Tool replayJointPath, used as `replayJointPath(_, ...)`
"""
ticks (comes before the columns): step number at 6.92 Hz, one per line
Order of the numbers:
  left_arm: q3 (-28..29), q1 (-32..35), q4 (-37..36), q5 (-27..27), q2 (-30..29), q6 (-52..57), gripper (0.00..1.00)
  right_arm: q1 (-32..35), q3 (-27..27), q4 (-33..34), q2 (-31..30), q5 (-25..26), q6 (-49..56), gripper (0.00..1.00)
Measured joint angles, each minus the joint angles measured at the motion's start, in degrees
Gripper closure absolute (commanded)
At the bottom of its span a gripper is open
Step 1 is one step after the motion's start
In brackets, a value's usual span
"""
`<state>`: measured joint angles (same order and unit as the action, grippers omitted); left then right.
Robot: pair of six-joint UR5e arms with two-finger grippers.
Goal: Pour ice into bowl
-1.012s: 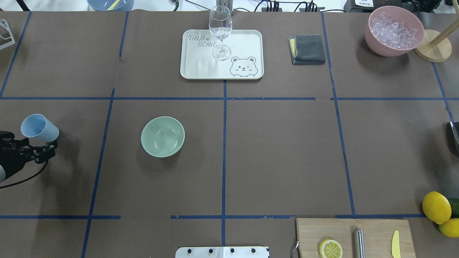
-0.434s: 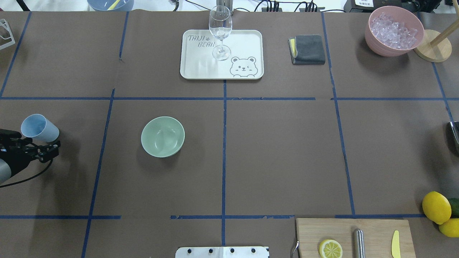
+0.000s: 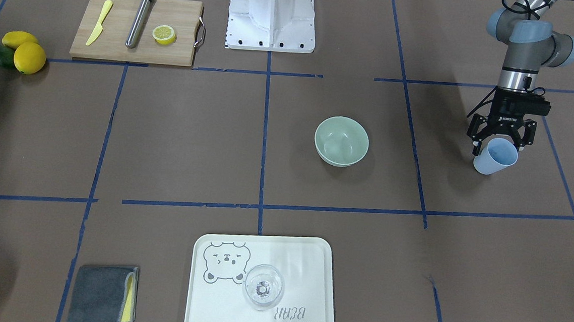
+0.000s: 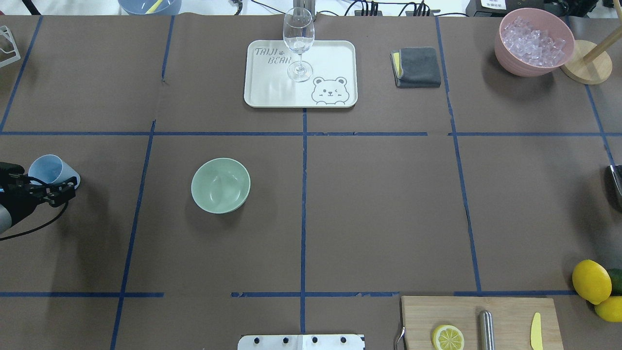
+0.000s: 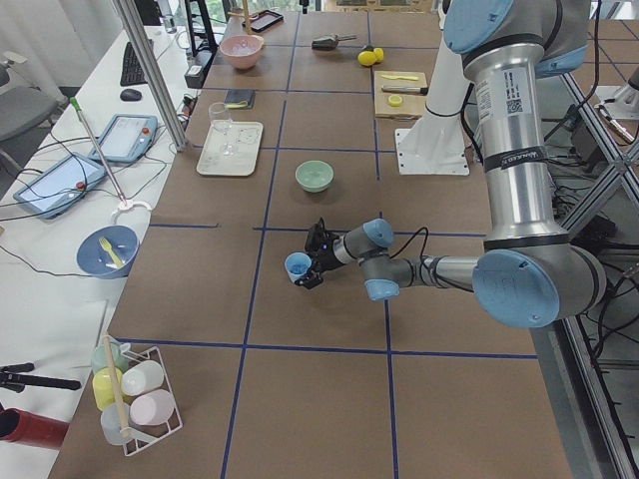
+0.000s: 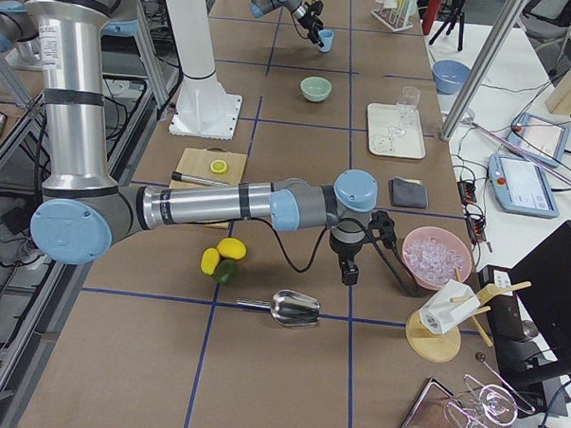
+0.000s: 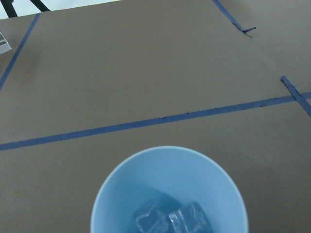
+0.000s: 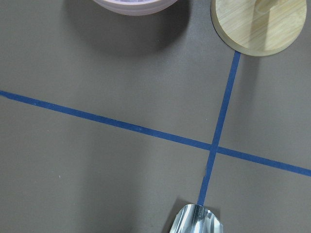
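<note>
Straddling the blue cup (image 3: 491,159), the left gripper (image 3: 499,139) stands with its jaws spread wide at the rim, apparently not yet pressing, though the angle is poor. The ice (image 7: 171,219), a few slick clear cubes, lies in the cup's bottom, well apart from the sage-green bowl (image 4: 220,185). Light, thin plastic likely wants a gentle mid-wall hold and a slow tilt. The left wrist view and the left view show the cubes; the overhead hides them. The right gripper (image 6: 348,271) is wide open.
</note>
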<state>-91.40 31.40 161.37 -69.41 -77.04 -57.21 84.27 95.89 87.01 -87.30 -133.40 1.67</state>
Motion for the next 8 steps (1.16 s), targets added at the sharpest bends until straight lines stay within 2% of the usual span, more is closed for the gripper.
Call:
replayJointPath(3,3.3,0.9,0.0,0.0,-3.2,0.2,0.03,0.1,0.0,0.0,0.0,0.1,-0.1,0.0)
replayJointPath(4,3.5,1.0,0.0,-0.1,-3.6,0.2,0.17,0.2,0.0,0.0,0.1,0.1,-0.1,0.0)
replayJointPath(5,3.6,1.0,0.1,-0.1,-3.8,0.3,0.53,0.2,0.1,0.0,0.1,0.1,-0.1,0.0)
replayJointPath(7,3.4,1.3,0.7,-0.9,-3.9,0.1,0.9,0.3,0.1,0.0,0.2,0.1,-0.1,0.0)
replayJointPath(8,3.3,1.7,2.2,-1.7,-3.7,0.0,1.0,0.4,0.1,0.0,0.2,0.1,-0.1,0.0)
